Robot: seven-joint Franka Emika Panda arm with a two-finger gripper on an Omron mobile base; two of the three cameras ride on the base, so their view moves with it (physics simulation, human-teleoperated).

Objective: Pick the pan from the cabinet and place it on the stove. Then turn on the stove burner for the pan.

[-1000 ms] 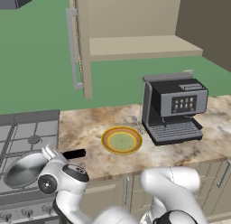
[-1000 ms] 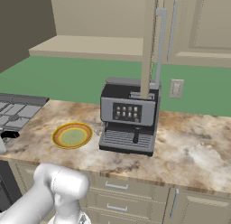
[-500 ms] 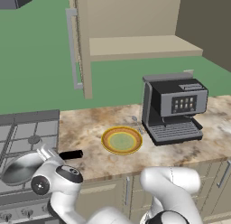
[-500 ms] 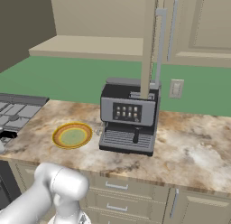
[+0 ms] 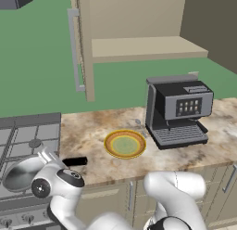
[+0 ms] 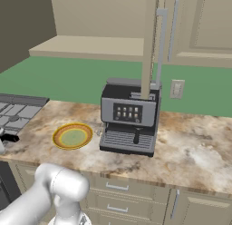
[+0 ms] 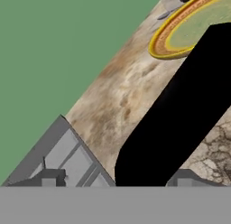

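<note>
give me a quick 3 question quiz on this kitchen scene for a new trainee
1. True or false: the pan sits on the stove.
2. Which thing lies on the counter between the stove and the coffee machine? A) a kettle B) a yellow-rimmed plate C) a cutting board
3. Which way does the pan's black handle point, seen from the left base view?

Key
1. False: my gripper holds it by the handle, just above the front grates.
2. B: the plate has a green centre.
3. To the right, out over the counter toward the plate.
</note>
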